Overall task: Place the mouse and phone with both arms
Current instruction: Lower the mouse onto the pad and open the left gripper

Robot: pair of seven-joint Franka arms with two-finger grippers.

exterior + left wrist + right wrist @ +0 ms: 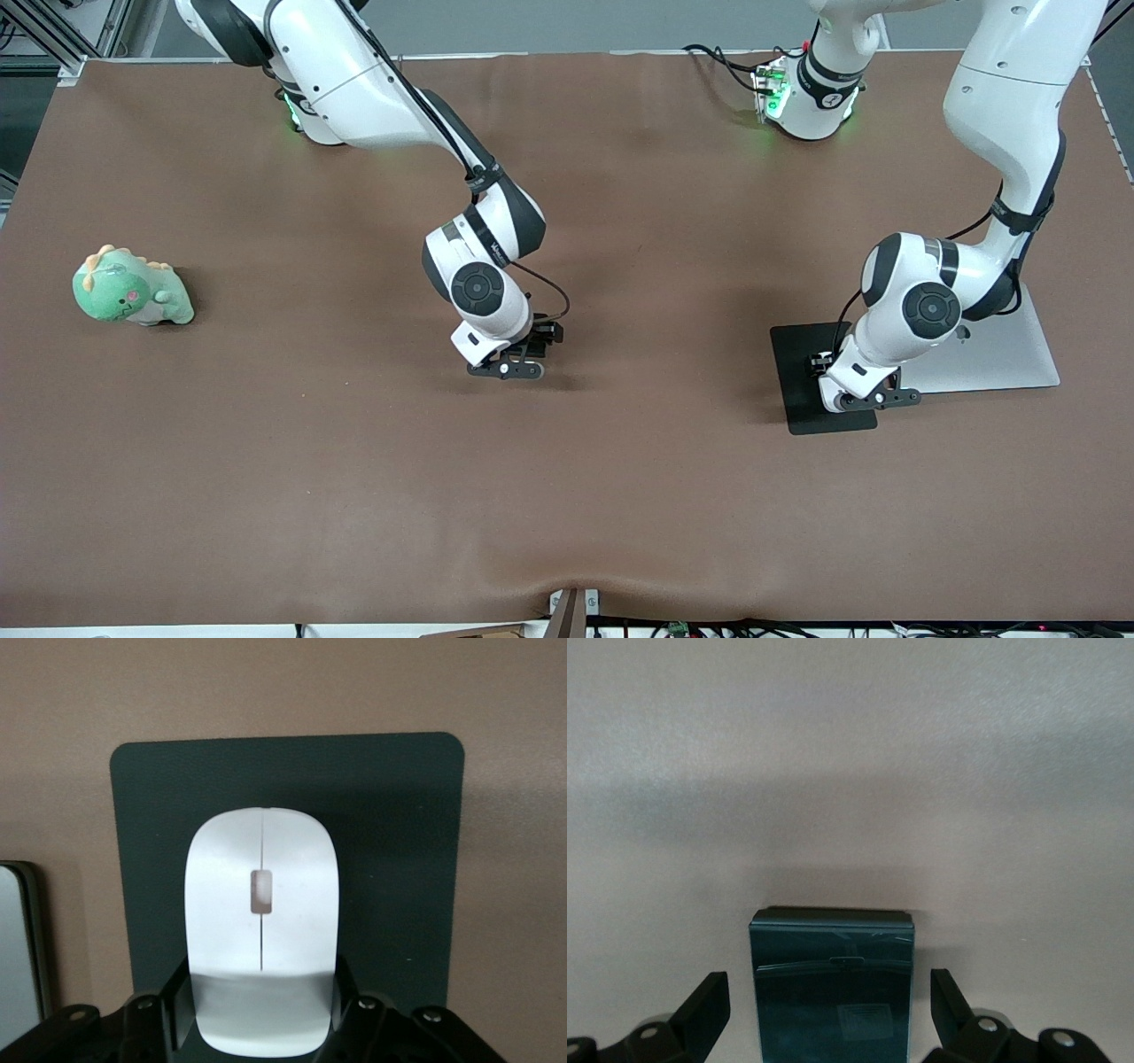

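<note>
The left gripper (873, 399) is low over the flat black rectangular mouse pad (802, 390), its fingers (174, 1003) clamped on the smooth white oval mouse (262, 930). Beside the pad lies a flat silver slab (997, 354). The right gripper (509, 365) is mid-table, fingers (704, 1005) spread wide around the glossy black rectangular phone (832, 988) without touching it. A green plush dinosaur (131, 288) sits toward the right arm's end.

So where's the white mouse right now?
The mouse is clamped in the left gripper, over the black mouse pad toward the left arm's end of the table, beside a silver laptop.
</note>
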